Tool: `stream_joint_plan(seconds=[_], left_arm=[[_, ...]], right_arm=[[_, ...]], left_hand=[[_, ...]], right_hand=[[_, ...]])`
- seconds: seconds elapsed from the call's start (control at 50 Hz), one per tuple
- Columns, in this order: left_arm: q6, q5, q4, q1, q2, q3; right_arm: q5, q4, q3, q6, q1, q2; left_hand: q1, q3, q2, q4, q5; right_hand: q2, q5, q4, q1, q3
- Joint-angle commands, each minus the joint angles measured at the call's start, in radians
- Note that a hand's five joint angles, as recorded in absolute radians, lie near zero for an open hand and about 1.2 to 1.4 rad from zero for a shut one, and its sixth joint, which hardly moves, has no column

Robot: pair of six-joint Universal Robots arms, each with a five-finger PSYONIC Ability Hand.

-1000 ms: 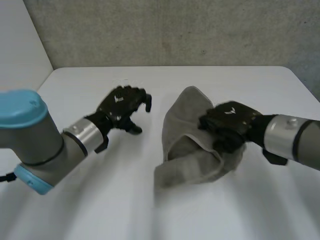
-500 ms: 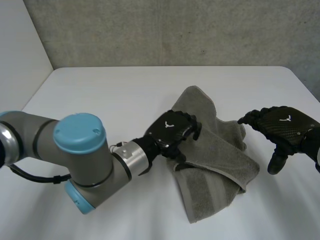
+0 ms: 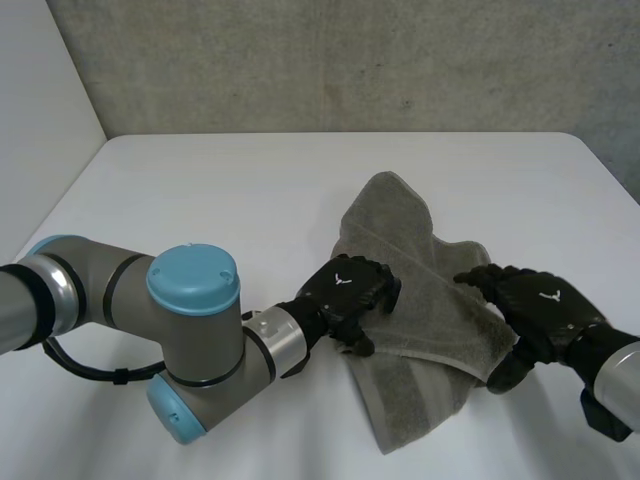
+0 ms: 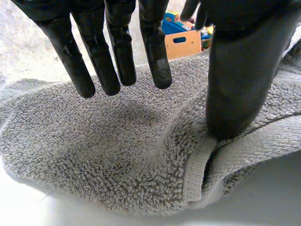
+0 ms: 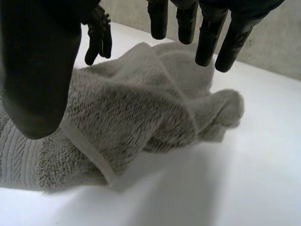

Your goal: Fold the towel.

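Nearest me, at the lower left of the head view, my left arm (image 3: 150,330) bends across in grey metal with a smooth light-blue cap. It ends in my left hand (image 3: 345,290), matte black, resting on the left edge of the towel (image 3: 430,300) near the middle of the frame. The towel is grey terry, thick and looped, with a flat woven band and a stitched hem. It lies rumpled and partly doubled over, a long crooked shape running from the lower centre up past the middle.

In my left wrist view my fingers (image 4: 117,47) are straight and spread, hovering just above the pile, while my thumb (image 4: 237,80) presses down by the hem where the cloth folds over itself — an open hand with nothing in its grasp.

My right hand (image 3: 535,305) sits at the lower right of the head view, on the towel's right edge, with its thumb pointing down beside the cloth. Seen from my right wrist, its fingers are straight and apart above a bunched hump of towel, and the thumb stands off to one side — open too, gripping nothing.

The table (image 3: 200,200) is white, smooth and matte, with rounded far corners. Past my left fingertips an orange box (image 4: 184,43) stands with something blue behind it; I cannot tell its contents. Behind the table rises a rough, speckled grey wall (image 3: 350,60).
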Motion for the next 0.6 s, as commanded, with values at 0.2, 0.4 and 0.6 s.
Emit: stream_joint_plan(seconds=[0.2,0.4,0.6], left_arm=[[0.014,-0.005,-0.093,0.0,0.07,-0.049],[0.011,-0.023,-0.07,0.0,0.02,-0.024],[0.011,-0.193,-0.019,-0.006,-0.085,0.161]], right_arm=[[0.03,-0.195,0.026,0.119,0.083,0.167],[0.033,-0.255,-0.023,0.2,0.106,0.187],[0.033,-0.247,-0.108,0.211,0.124,0.165]], left_hand=[[-0.126,-0.147,-0.141,-0.146,-0.109],[-0.117,-0.138,-0.133,-0.137,-0.1],[0.619,0.598,0.603,0.599,0.636]], right_hand=[[0.132,0.133,0.115,0.134,0.123],[0.895,0.896,0.879,0.897,0.886],[0.869,0.87,0.852,0.871,0.86]])
